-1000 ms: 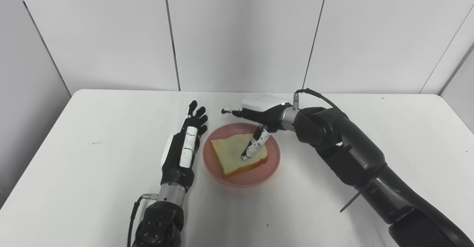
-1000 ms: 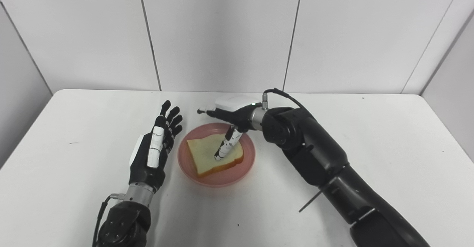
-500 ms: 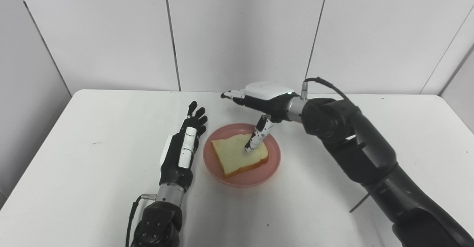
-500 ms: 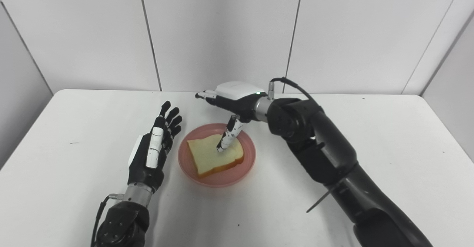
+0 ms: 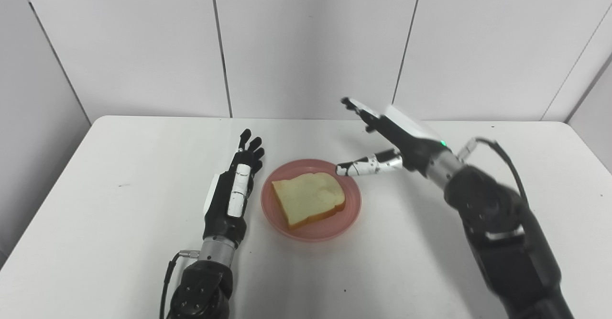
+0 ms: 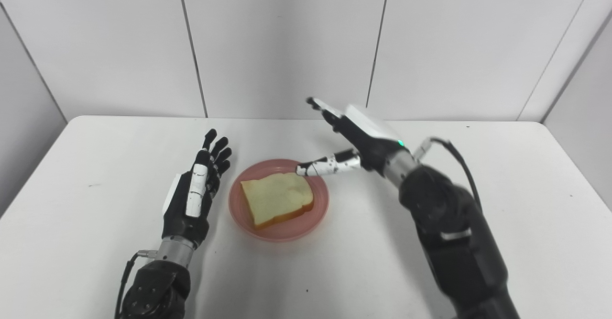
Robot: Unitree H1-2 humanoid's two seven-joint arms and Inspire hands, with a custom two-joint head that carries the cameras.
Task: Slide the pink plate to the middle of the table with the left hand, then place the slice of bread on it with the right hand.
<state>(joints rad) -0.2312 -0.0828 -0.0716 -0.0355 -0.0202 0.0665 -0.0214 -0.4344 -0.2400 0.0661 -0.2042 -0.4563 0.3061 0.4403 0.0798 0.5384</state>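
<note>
A pale, brown-crusted bread (image 5: 308, 198) slice lies flat on the pink plate (image 5: 351, 204). Right hand (image 5: 399, 139) hovers empty to its right, fingers spread. Left hand (image 5: 234, 192) hovers over the counter (image 5: 119, 204) left of it, fingers apart.

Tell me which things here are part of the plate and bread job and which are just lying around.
Part of the job:
pink plate
slice of bread, on the plate
left hand, open
right hand, open

Lying about:
nothing besides the white table

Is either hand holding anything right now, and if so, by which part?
Nothing is held. The right hand is open and raised, clear of the slice of bread lying on the pink plate. The left hand is open beside the plate, empty.
</note>
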